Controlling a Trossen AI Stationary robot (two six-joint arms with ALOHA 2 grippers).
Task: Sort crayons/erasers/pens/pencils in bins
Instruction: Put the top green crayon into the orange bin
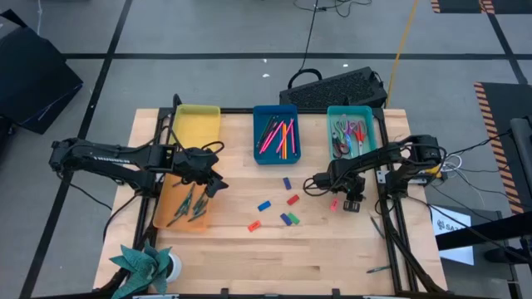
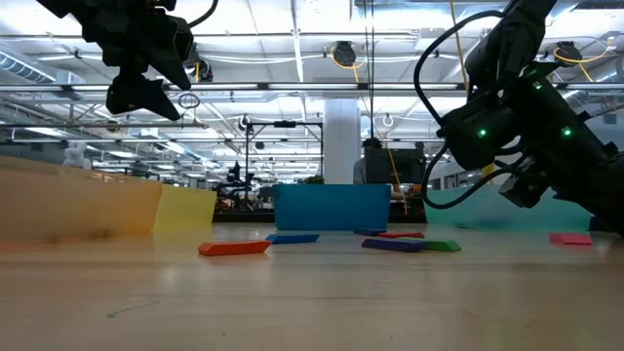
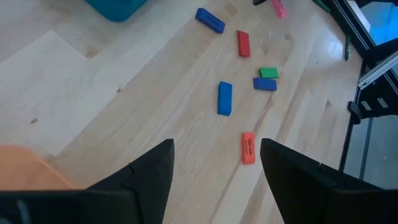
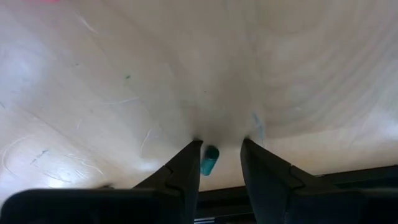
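Closing on the small teal piece (image 4: 209, 160) lying on the table (image 1: 332, 257) between the right gripper's (image 4: 221, 146) parted fingers needs a centred, gentle pinch, while the left gripper (image 1: 218, 184), fingers spread, hangs beside the orange bin (image 1: 162, 212).

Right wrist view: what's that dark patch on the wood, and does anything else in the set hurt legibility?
Right wrist view: the dark patch on the table is the right gripper's own shadow, cast just ahead of its open fingers. Low view: bright ceiling lights behind leave both arms as dark silhouettes, and the near tabletop looks soft. Left wrist view: evenly lit, the erasers, such as the orange eraser, read clearly.
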